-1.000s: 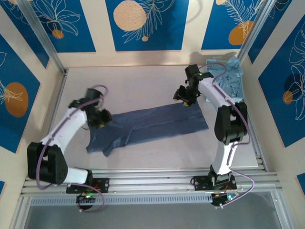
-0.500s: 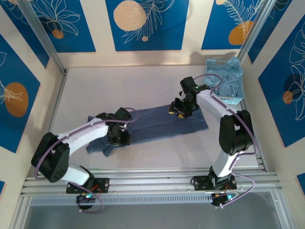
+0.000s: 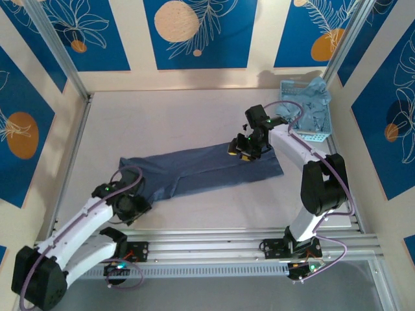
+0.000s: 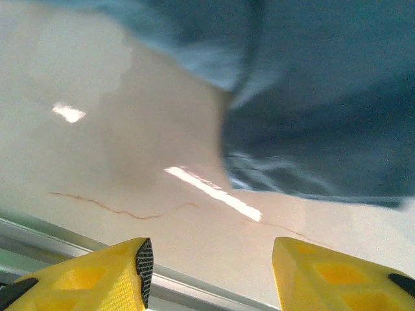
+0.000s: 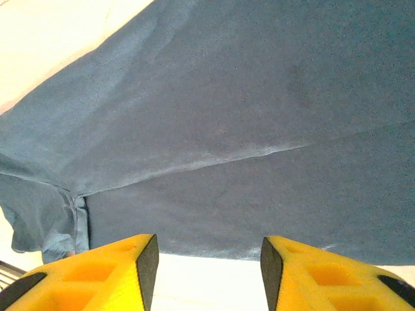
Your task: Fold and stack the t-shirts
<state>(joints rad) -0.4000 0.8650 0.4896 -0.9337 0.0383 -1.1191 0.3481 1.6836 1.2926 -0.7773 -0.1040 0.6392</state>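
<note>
Left gripper (image 3: 134,207) is pulling back off the dark slate-blue t-shirt (image 3: 207,170) while right gripper (image 3: 241,150) is hovering over it, both with jaws apart.

even bright light; left wrist view blurred, glare streaks.

Overhead wide; wrist views close, apparently sharing t-shirt (image 3: 207,167).

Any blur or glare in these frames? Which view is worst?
Left wrist is worst: the dark t-shirt is smeared and soft-edged, and bright glare streaks sit on the table. Right wrist is fairly sharp, cloth creases readable, lighting even. Top external is crisp, with a soft shadow on the back wall behind the basket.
</note>
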